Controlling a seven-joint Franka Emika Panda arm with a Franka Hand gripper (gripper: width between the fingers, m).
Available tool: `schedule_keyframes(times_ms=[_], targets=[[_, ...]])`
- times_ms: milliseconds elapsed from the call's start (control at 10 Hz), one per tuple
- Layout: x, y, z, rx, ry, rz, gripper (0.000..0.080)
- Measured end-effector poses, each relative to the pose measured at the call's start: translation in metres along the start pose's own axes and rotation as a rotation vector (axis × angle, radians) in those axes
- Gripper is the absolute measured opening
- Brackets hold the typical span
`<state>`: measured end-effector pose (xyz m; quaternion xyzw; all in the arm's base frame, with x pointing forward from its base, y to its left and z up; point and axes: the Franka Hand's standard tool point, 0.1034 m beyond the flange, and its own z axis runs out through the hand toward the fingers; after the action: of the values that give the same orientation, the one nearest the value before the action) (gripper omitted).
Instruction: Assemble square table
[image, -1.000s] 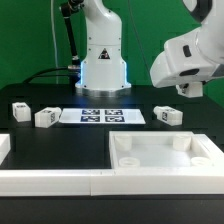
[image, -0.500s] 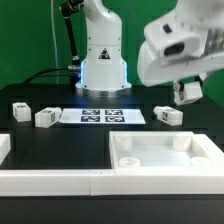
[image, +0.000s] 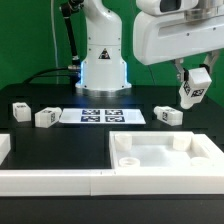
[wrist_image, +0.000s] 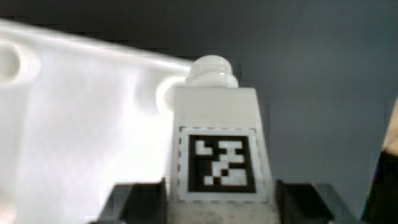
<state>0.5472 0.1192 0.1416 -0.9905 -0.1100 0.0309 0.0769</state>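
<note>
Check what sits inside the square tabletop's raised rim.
Four round corner pieces show inside the tabletop; no leg is in it. The gripper holds one leg aloft.

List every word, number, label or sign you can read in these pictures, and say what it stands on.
No words or numbers can be read.
The triangular sign on the robot base: symbol too small to read.
Black-white marker tags, patterns only, on the marker board, the held leg and three loose legs.
</note>
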Motion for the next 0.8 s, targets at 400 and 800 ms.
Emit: schedule_keyframes(times_ms=[400,800], targets=[[0.047,0.014,-0.021,-0.046,0.292,0.007,0.0290],[0.050,0.024,-0.020,-0.097,0.528,0.002,0.0290]])
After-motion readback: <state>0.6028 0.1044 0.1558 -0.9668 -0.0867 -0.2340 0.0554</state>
